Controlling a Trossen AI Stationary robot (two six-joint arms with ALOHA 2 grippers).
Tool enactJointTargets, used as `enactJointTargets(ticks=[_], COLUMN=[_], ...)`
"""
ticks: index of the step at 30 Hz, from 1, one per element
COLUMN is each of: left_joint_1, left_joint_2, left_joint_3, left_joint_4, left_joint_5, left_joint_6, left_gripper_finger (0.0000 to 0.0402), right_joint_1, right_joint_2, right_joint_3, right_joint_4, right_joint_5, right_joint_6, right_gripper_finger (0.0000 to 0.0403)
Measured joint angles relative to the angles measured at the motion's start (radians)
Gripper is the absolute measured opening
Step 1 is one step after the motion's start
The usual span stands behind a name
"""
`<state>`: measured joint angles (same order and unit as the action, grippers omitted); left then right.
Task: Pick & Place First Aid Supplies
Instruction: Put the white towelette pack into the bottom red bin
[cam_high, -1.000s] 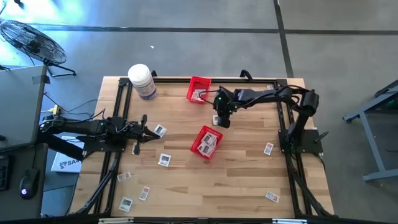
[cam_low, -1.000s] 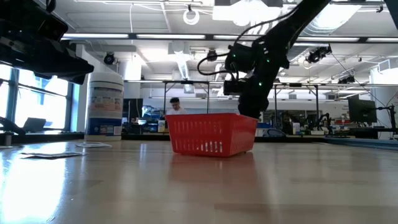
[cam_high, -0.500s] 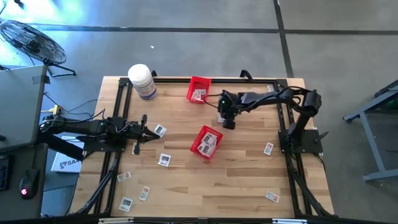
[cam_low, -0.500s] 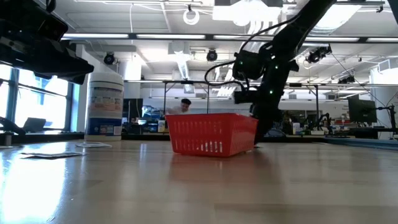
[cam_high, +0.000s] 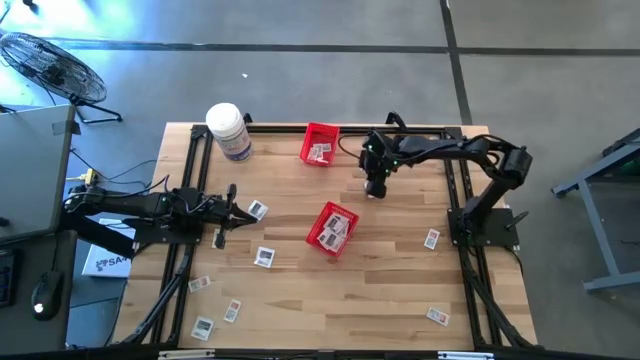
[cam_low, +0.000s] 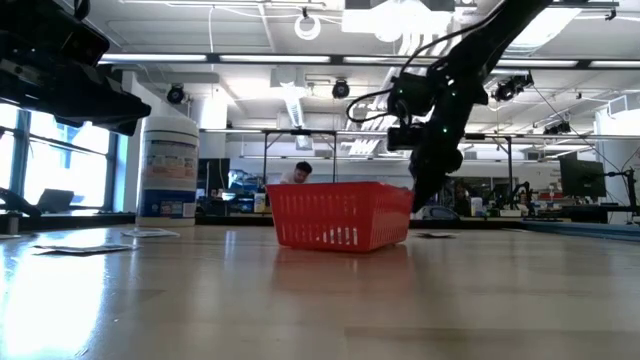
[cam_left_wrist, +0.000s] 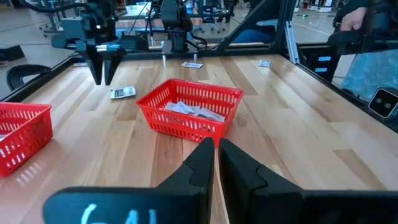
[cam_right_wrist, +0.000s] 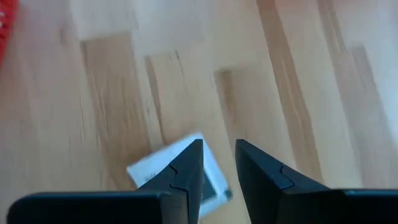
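Note:
My right gripper (cam_high: 375, 190) hangs over the wood, fingers pointing steeply down, to the right of the far red basket (cam_high: 320, 145) and beyond the middle red basket (cam_high: 332, 228). Both baskets hold packets. It is open with only wood between its fingers (cam_right_wrist: 217, 146). One white packet (cam_right_wrist: 163, 167) lies flat on the table just beside and partly behind one finger; the left wrist view shows this packet (cam_left_wrist: 122, 93) next to the gripper (cam_left_wrist: 104, 78). Several more packets (cam_high: 258, 209) lie scattered on the table. My left gripper (cam_left_wrist: 214, 155) waits shut at the left edge.
A big white jar (cam_high: 229, 130) stands at the far left corner. Loose packets lie near the front left (cam_high: 203, 326), at the right (cam_high: 432, 238) and front right (cam_high: 437, 315). A black frame (cam_high: 455, 180) borders the table. A person shows in the room behind (cam_low: 300, 172).
My right gripper has travelled toward the table's right edge, away from the middle basket, still pointing down with nothing in it. The baskets and other packets have stayed where they were, but the packet by my right gripper has shifted to the right.

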<state>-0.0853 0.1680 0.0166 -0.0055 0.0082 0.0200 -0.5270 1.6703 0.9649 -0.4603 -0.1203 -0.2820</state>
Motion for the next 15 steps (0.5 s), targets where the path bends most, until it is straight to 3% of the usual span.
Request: enactJointTargets(ticks=[4, 7, 11, 15], left_joint_1=[0.000, 0.000, 0.000, 0.000], left_joint_2=[0.000, 0.000, 0.000, 0.000], left_joint_3=[0.000, 0.000, 0.000, 0.000], left_joint_4=[0.000, 0.000, 0.000, 0.000], left_joint_5=[0.000, 0.000, 0.000, 0.000], left_joint_6=[0.000, 0.000, 0.000, 0.000], left_gripper_finger=[0.0021, 0.0021, 0.0021, 0.0021], right_joint_1=[0.002, 0.001, 0.027, 0.117], right_joint_2=[0.019, 0.019, 0.019, 0.019], right_joint_3=[-0.001, -0.001, -0.001, -0.001], right_joint_4=[-0.003, 0.005, 0.021, 0.060], right_joint_5=[0.008, 0.008, 0.059, 0.232], right_joint_6=[-0.056, 0.002, 0.210, 0.546], right_gripper_finger=[0.0087, 0.0087, 0.0087, 0.0087])
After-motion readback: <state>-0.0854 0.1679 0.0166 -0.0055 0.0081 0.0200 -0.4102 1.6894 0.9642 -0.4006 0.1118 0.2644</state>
